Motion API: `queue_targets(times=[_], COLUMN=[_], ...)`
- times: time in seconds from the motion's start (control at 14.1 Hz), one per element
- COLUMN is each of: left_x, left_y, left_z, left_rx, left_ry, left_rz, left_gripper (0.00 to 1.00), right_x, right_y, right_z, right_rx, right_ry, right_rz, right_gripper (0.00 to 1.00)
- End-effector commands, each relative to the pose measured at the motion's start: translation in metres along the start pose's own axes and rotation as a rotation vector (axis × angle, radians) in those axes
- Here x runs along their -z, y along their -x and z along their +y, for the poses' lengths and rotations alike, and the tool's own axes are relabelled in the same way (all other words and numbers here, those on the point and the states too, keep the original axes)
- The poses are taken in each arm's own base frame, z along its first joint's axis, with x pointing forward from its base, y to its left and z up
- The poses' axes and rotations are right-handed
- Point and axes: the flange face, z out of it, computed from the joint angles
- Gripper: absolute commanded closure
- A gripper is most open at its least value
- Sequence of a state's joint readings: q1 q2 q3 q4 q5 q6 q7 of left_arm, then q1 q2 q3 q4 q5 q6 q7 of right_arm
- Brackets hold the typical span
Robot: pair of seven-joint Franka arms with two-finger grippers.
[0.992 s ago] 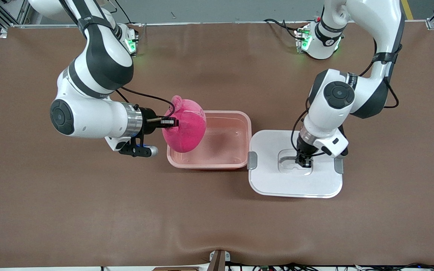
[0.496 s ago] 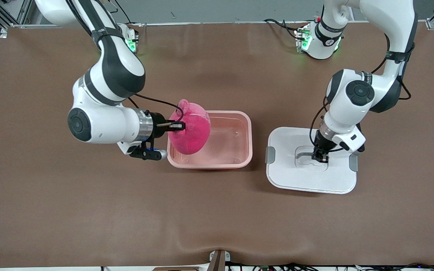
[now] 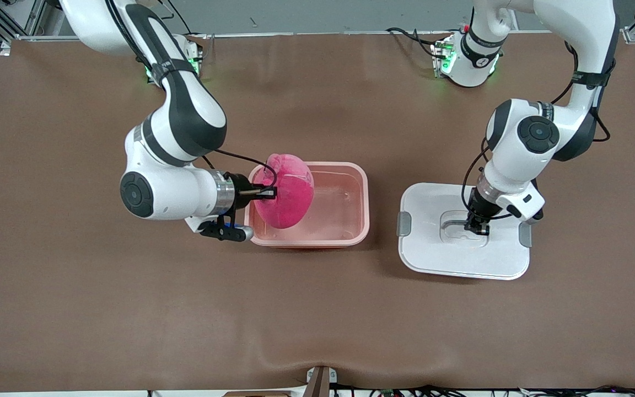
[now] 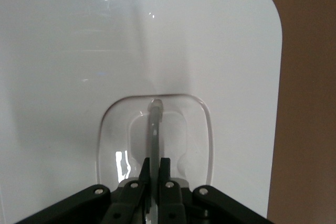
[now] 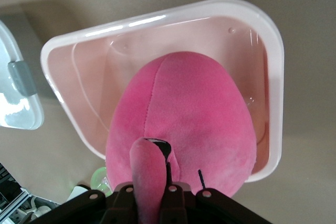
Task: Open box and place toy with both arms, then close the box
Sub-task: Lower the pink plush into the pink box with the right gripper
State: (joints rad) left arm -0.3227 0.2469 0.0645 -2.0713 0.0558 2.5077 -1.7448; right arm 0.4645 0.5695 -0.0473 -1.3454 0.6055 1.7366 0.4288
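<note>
The pink box [image 3: 351, 167] stands open in the middle of the table. Over its end toward the right arm hangs the hot-pink plush toy [image 3: 287, 192], partly down inside the rim. My right gripper [image 3: 269, 192] is shut on a plush flap of the toy [image 5: 194, 108], above the box [image 5: 157, 19]. The white lid [image 3: 433, 253] lies beside the box, toward the left arm's end, low over the table with a shadow at its edge. My left gripper [image 3: 477, 229] is shut on the lid's clear handle [image 4: 155, 129], fingers [image 4: 166, 169] pressed against it.
Grey clips [image 3: 404, 223] sit on both short sides of the lid. The arm bases [image 3: 463, 58] with green lights stand along the table's edge farthest from the front camera. A small bracket [image 3: 320, 380] sits at the nearest edge.
My right gripper has carried the toy farther over the box and lower. My left gripper has drawn the lid away from the box, toward the left arm's end.
</note>
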Motion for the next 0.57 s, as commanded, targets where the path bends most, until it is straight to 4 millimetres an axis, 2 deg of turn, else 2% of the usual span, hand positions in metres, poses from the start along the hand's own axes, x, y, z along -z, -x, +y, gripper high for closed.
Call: queue_targets(times=[0.0, 0.07, 0.28, 0.5], left_x=[-0.013, -0.012, -0.011, -0.01], left_y=[0.005, 0.012, 0.005, 0.005], left_z=[-0.001, -0.002, 0.0, 0.001], left_rx=[-0.034, -0.04, -0.034, -0.036], left_ry=[0.001, 0.003, 0.007, 0.009], left_rz=[0.008, 0.006, 0.008, 0.008], left_gripper=[1.0, 1.0, 1.0, 1.0], right_x=[-0.006, -0.011, -0.02, -0.02], right_y=[-0.011, -0.015, -0.026, -0.041], right_z=[-0.001, 0.001, 0.007, 0.017], right_rx=[-0.022, -0.024, -0.032, -0.051], right_ry=[-0.01, -0.009, -0.011, -0.026], right_rz=[0.013, 0.013, 0.03, 0.063], right_gripper=[1.0, 1.0, 1.0, 1.0])
